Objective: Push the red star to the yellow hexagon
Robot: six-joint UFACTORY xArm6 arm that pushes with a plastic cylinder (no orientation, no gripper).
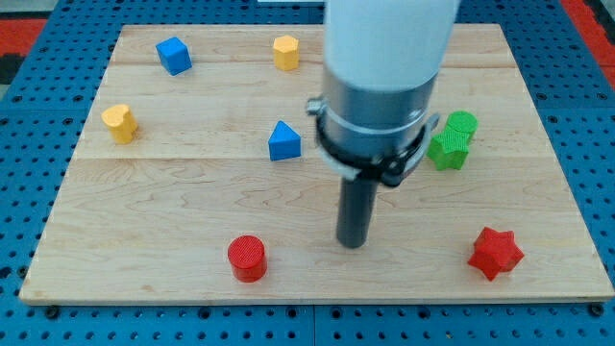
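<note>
The red star [496, 253] lies near the view's bottom right corner of the wooden board. The yellow hexagon [285, 52] sits near the view's top edge, left of centre. My tip [353, 243] rests on the board at bottom centre, well left of the red star and far below the yellow hexagon. It touches no block.
A red cylinder [247, 258] sits left of my tip. A blue triangle [283, 141] is at centre. A blue cube [174, 55] and a yellow heart [119, 123] are at the left. Two green blocks [453, 140] stand together at the right, partly behind the arm.
</note>
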